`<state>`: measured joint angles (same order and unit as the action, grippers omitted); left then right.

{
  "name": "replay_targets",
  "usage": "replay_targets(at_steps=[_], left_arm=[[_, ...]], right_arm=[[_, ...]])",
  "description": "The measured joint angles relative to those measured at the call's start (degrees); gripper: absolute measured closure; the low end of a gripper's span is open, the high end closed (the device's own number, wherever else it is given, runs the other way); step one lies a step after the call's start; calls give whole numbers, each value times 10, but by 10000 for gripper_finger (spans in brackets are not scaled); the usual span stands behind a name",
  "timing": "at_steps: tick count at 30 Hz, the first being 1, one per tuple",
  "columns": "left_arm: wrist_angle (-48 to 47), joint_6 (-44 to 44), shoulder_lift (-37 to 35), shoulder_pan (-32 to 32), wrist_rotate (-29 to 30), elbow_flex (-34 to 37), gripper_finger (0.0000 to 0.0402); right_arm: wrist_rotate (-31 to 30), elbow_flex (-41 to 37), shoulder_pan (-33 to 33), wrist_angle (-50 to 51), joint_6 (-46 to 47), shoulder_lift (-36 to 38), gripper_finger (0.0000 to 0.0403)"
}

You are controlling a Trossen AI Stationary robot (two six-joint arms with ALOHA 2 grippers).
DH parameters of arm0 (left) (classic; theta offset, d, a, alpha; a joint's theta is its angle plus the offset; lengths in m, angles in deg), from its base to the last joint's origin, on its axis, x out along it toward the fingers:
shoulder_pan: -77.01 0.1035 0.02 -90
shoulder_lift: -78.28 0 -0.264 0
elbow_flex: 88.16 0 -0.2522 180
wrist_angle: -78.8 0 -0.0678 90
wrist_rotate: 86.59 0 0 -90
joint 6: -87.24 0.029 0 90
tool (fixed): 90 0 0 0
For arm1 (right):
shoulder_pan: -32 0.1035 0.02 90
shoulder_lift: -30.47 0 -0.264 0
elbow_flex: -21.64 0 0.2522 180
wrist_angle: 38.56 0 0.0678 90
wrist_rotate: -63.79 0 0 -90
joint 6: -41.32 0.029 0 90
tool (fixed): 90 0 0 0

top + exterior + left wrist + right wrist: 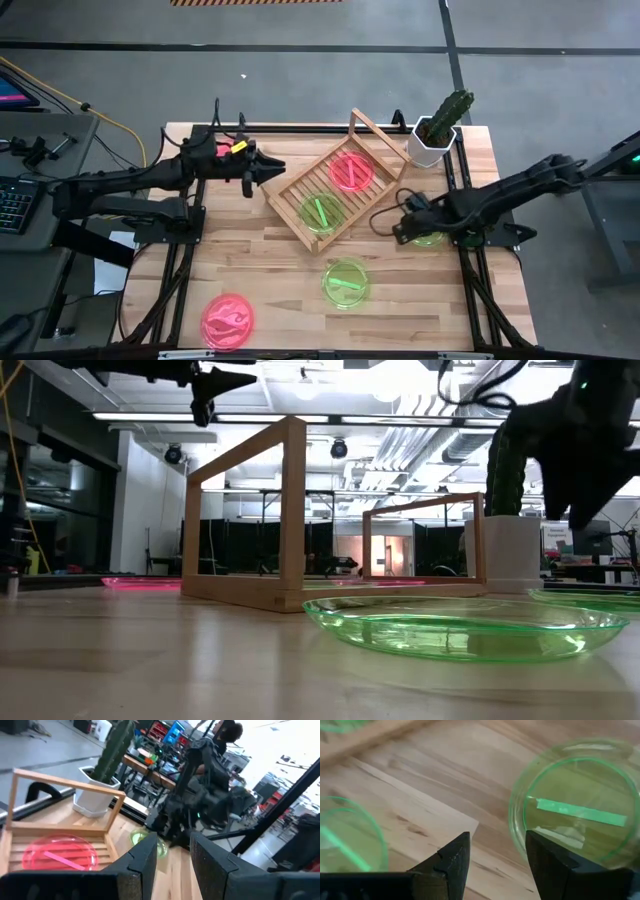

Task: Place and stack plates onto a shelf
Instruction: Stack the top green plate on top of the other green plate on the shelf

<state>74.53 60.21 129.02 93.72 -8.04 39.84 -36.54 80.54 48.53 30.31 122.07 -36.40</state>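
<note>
- Counting plates in high view: 6 visible, 3 pink-red, 3 green.
- Shelf (335,183) sits slanted mid-worktop, holds 2 plates: pink-red plate (351,171) nr the taller frame end, green plate (322,212) beside it on the slats.
- Loose on worktop (270,280): 1 green plate (346,283) below the shelf, 1 pink-red plate (228,320) nr front edge, 1 pink-red plate partly under the left arm, 1 green plate (430,238) partly under the right arm.
- Right claw (494,857) low over that plate's rim, fingers apart, nothing clamped.
- Left claw (272,170) raised just left of shelf, fingers apart w/ nothing btwn.
- 1 white pot w/ cactus (438,132) at the back, by shelf's corner.
</note>
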Motion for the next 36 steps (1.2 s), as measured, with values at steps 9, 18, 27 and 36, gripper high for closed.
replay_targets(at_steps=[9,18,27,36], left_arm=[[7,6,0,0,0,0,293],[7,5,0,0,0,0,293],[7,-4,0,0,0,0,293],[7,-14,0,0,1,0,293]], right_arm=[[20,0,1,-30,0,-145,231],[8,9,1,-25,-1,-216,231],[-14,11,1,-23,-2,-262,246],[0,8,1,-8,-38,-246,388]])
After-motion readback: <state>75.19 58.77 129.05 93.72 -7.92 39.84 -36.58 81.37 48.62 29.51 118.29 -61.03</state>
